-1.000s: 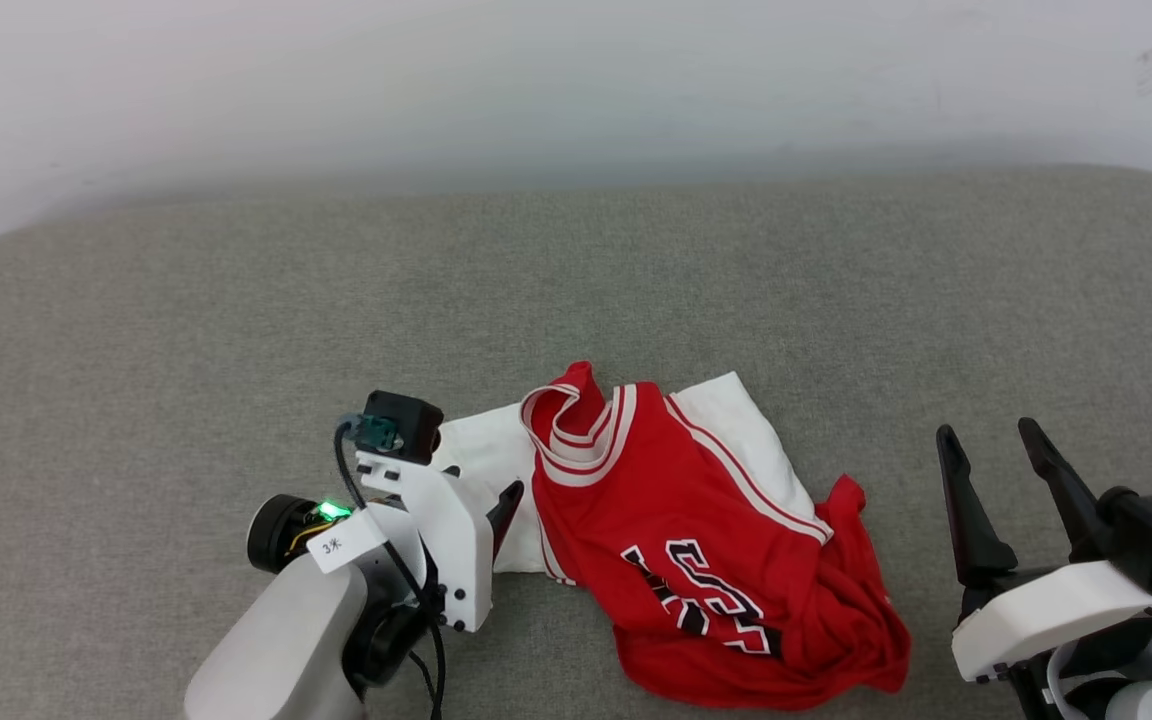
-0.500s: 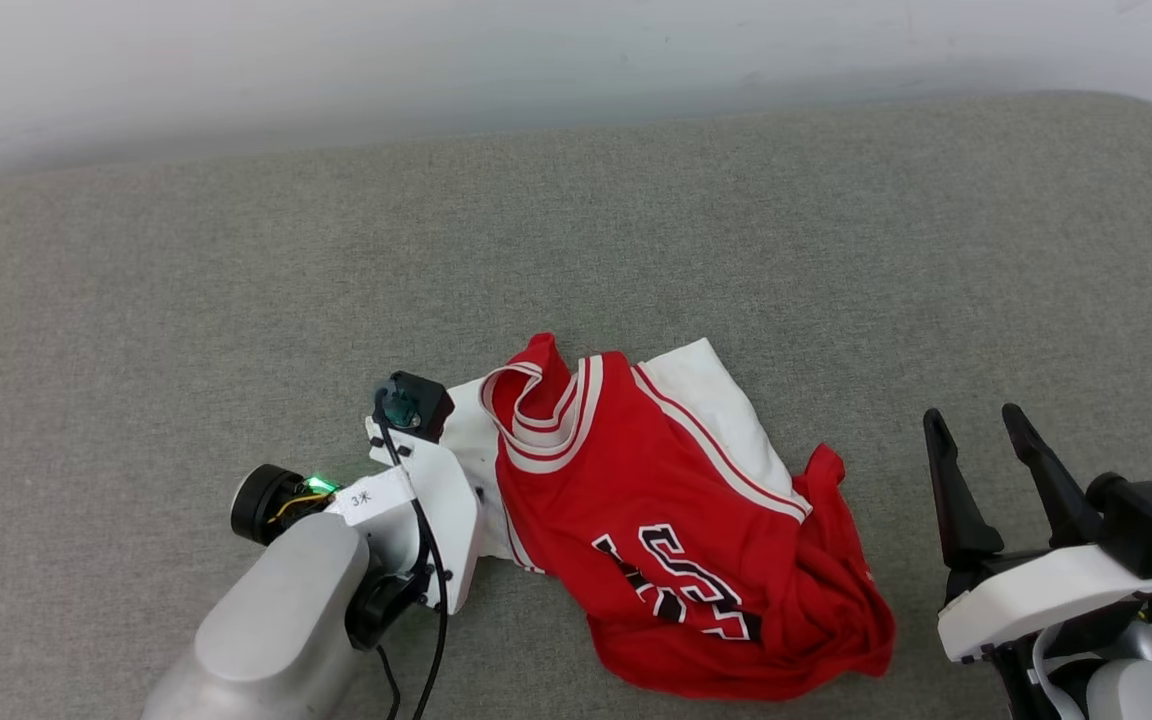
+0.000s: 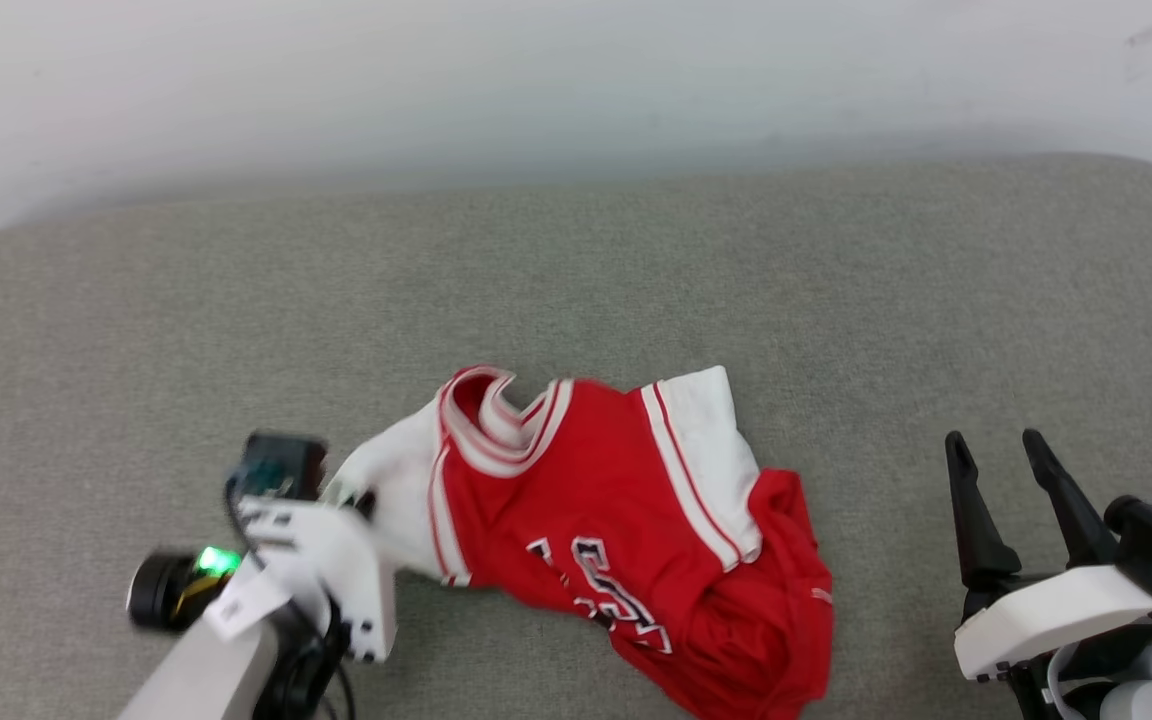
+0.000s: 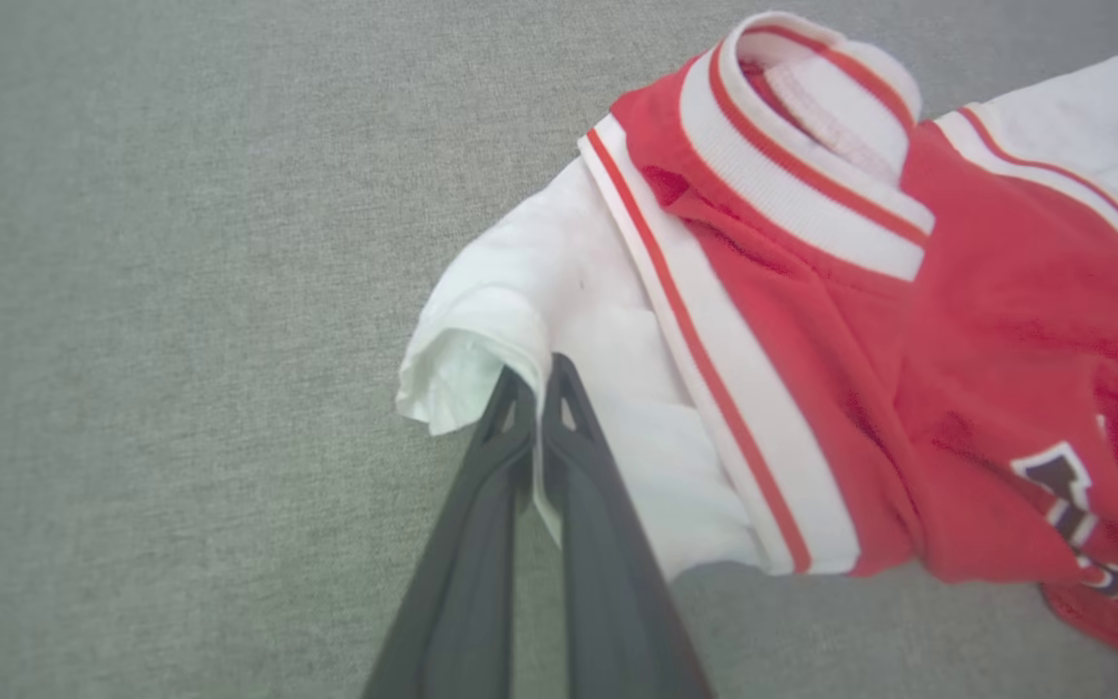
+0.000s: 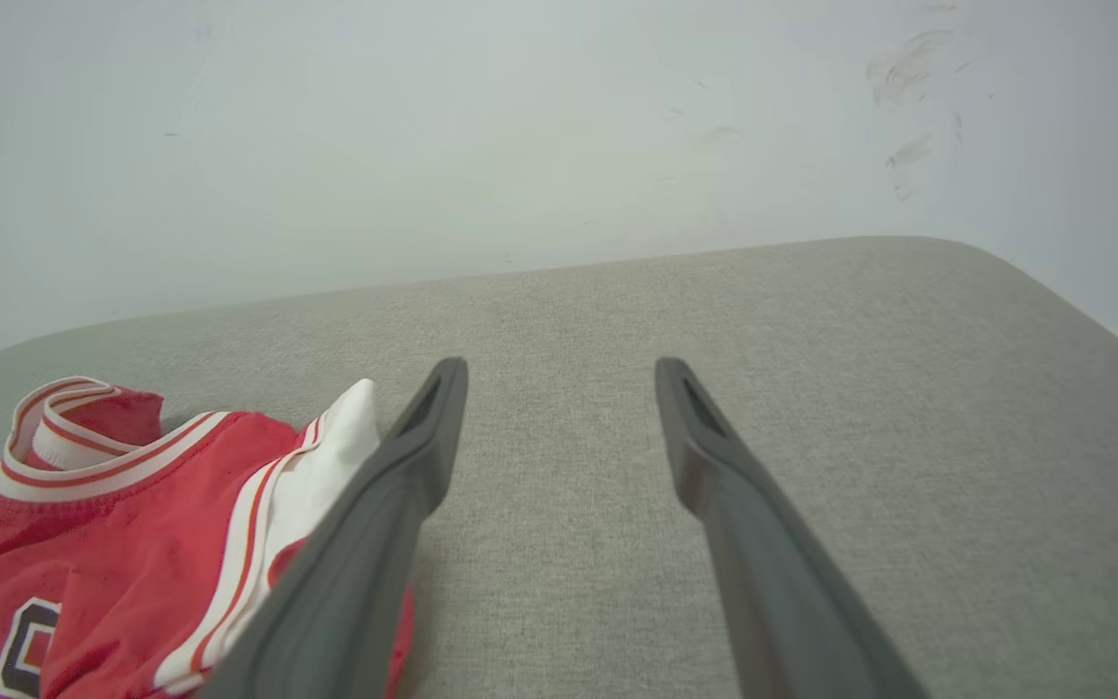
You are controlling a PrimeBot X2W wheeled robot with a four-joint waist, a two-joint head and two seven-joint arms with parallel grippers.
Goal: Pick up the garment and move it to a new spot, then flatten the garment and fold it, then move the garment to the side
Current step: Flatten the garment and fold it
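Since a second ago the left gripper [image 4: 535,374] has closed: its two dark fingers, open beside the garment [image 3: 596,490] before, now stand pressed together with the edge of the near white sleeve [image 4: 559,291] pinched between their tips. That sleeve, which lay flat earlier, is now drawn out toward the robot's left, and the red body has been dragged a little that way too; the head camera has shifted as well, so part of the change is its own. In the left wrist view a fold of white cloth curls over the left side of the fingertips, and the striped collar [image 4: 811,175] and the red front spread away to the upper right of them. The garment rests crumpled on the grey cushion [image 3: 576,270], in its near half and about midway across, with the collar toward the wall [image 3: 576,80], the second white sleeve [image 3: 711,450] on its right side and the black lettering [image 3: 601,590] on the bunched lower part. The right gripper [image 3: 991,445] stands well apart to the garment's right, over bare cushion, its fingers spread wide with nothing between them. In the right wrist view the garment lies to the left of that gripper, its edge partly hidden behind the left finger.
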